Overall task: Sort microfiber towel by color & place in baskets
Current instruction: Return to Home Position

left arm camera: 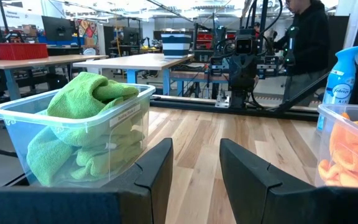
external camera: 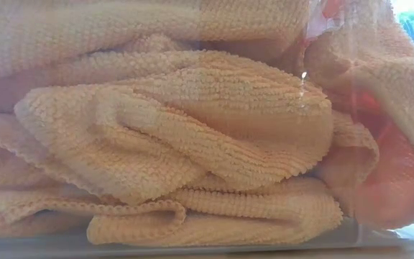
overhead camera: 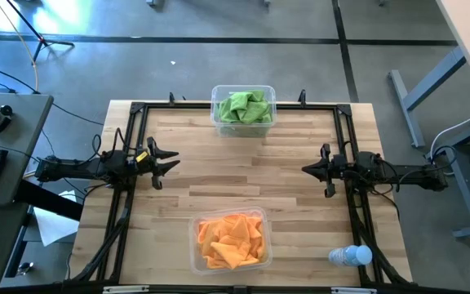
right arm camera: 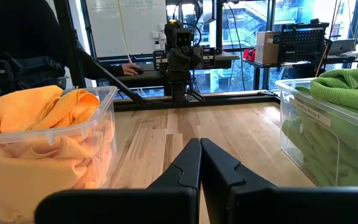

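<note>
Lime green towels [overhead camera: 245, 106] lie piled in a clear basket [overhead camera: 268, 122] at the table's far edge; they also show in the left wrist view [left arm camera: 89, 124] and the right wrist view [right arm camera: 340, 112]. Orange towels [overhead camera: 231, 240] fill a second clear basket [overhead camera: 196, 245] at the near edge, and fill the low view [external camera: 192, 137]. My left gripper [overhead camera: 170, 162] hovers open and empty at the table's left side. My right gripper [overhead camera: 307, 169] is shut and empty at the right side. Both point toward the table's middle.
A blue spray bottle stands at the near right corner. A black frame [overhead camera: 235, 107] runs around the table. A person in dark clothes [left arm camera: 306, 43] shows beyond the table. Bare wood [overhead camera: 243, 167] lies between the baskets.
</note>
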